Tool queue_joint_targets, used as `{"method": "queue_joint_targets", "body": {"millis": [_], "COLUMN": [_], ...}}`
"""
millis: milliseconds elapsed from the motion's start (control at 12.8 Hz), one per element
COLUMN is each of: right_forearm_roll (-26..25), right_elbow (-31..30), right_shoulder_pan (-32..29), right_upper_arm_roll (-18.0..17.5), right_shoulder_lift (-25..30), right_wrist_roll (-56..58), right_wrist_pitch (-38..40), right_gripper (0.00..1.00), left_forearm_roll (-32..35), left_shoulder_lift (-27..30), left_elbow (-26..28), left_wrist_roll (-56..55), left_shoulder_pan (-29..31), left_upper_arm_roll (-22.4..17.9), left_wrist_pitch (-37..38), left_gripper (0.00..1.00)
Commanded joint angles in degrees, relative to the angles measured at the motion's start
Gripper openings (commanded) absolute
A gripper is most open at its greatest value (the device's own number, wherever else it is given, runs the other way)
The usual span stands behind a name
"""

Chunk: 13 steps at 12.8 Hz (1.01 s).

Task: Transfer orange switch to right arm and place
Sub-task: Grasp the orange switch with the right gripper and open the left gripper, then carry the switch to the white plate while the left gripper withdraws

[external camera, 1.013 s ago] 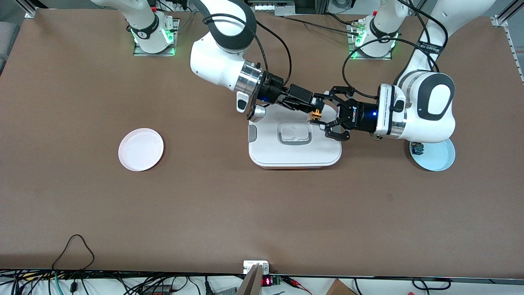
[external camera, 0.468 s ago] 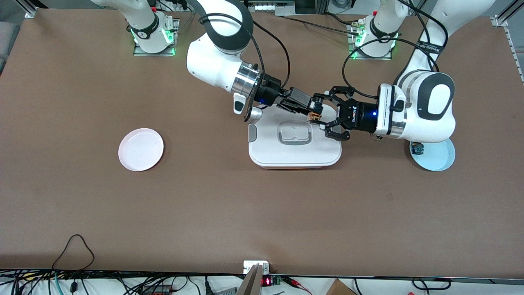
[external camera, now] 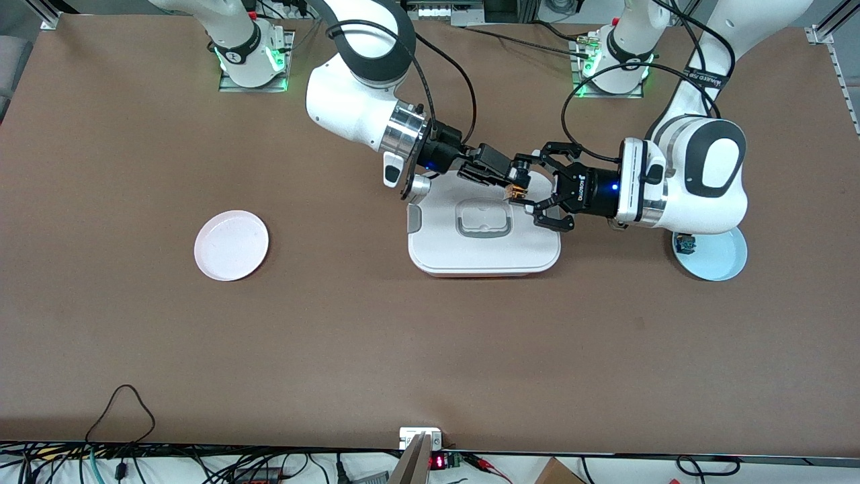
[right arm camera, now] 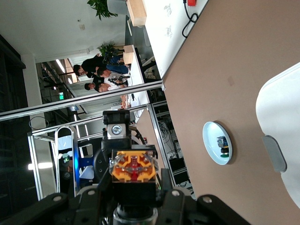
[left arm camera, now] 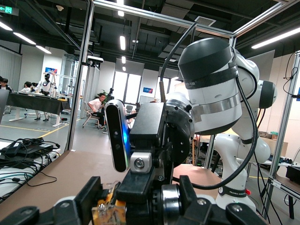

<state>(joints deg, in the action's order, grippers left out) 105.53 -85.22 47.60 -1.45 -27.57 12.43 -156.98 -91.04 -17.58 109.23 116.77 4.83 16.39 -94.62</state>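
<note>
A brown worktop (external camera: 430, 349) fills the front view, edged by aluminium framing (external camera: 833, 27) at its corners, with black cables (external camera: 121, 403) trailing along the edge nearest the front camera. The left wrist view shows an open hall with a dark ceiling, long strip lights (left arm camera: 123, 43), a grey floor and people seated at a desk (left arm camera: 33, 101). Potted plants (right arm camera: 101, 7) stand against a white wall.

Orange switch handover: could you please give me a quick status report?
Left hand shut on orange switch. Right hand shut on it too, over white lidded box. Nothing in the way.
</note>
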Motion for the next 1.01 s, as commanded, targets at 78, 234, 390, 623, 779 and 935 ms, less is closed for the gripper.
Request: {"method": "queue_joint_targets", "body": {"millis": [78,234,390,623,779,935], "right_forearm_roll": [-0.7,-0.9,-2.1,-3.1,-6.9,-13.4], "right_elbow": [1.5,1.5,1.5,0.9,-0.7,-2.4], "right_shoulder_pan": [-0.5,-1.7,-3.0,-6.0,-8.8,-11.5], "right_upper_arm_roll": [0.0,0.0,-0.1,0.0,0.0,0.0], "right_shoulder_lift": [-0.8,-0.6,-0.2,0.8,1.8,3.0], "right_wrist_roll": [0.2,0.2,-0.3,-0.6,-0.7,-2.0], "right_wrist_pitch": [-0.8,-0.3,1.3,6.4,11.3,16.1], "right_gripper": [0.0,0.0,0.0,0.0,0.0,0.0], "left_forearm_roll": [-1.7,-1.6,-1.7,-1.6,-0.7,-0.4], "left_shoulder_lift": [1.5,1.8,1.8,1.9,2.2,3.6], "left_elbow": [0.5,0.8,0.9,1.1,2.1,4.3], "left_wrist_roll": [0.1,-0.1,-0.1,-0.1,-0.2,-0.1], "left_shoulder_pan": [-0.7,-0.7,-0.6,-0.4,0.5,1.1], "left_upper_arm_roll": [-0.4,-0.5,-0.5,-0.5,-0.7,-0.8], "left_wrist_pitch": [-0.7,-1.4,-1.4,-1.4,-1.3,-0.9], "left_gripper": [0.56,1.0,1.0,1.0,1.0,1.0]}}
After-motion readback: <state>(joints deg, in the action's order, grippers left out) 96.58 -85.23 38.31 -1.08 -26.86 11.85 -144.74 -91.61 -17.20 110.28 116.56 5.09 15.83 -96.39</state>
